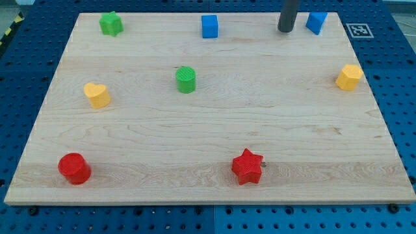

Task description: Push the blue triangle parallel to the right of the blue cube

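The blue cube [209,26] sits near the board's top edge, a little left of centre. The blue triangle [316,22] lies near the top right corner of the board. My tip [286,30] is the lower end of the dark rod, at the top of the view. It stands just left of the blue triangle, with a small gap between them, and well to the right of the blue cube.
A green star [111,24] is at top left, a green cylinder [186,79] left of centre, a yellow heart [97,95] at left, a yellow hexagon [349,77] at right, a red cylinder [74,168] at bottom left, a red star [247,167] at bottom centre. The wooden board [208,130] lies on a blue pegboard.
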Robot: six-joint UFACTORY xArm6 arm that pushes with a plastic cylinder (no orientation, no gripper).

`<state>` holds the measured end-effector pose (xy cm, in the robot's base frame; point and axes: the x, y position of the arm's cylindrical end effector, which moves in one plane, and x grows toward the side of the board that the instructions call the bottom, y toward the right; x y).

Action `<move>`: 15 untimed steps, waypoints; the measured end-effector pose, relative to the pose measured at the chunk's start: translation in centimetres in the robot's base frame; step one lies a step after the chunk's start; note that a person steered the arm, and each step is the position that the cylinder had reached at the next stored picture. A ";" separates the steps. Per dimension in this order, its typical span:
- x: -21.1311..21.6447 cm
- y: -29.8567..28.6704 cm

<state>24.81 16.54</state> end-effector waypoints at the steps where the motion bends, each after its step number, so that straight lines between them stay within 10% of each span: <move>1: 0.0 0.0; 8: -5.2 6.5; 15: -0.1 7.1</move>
<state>24.70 23.62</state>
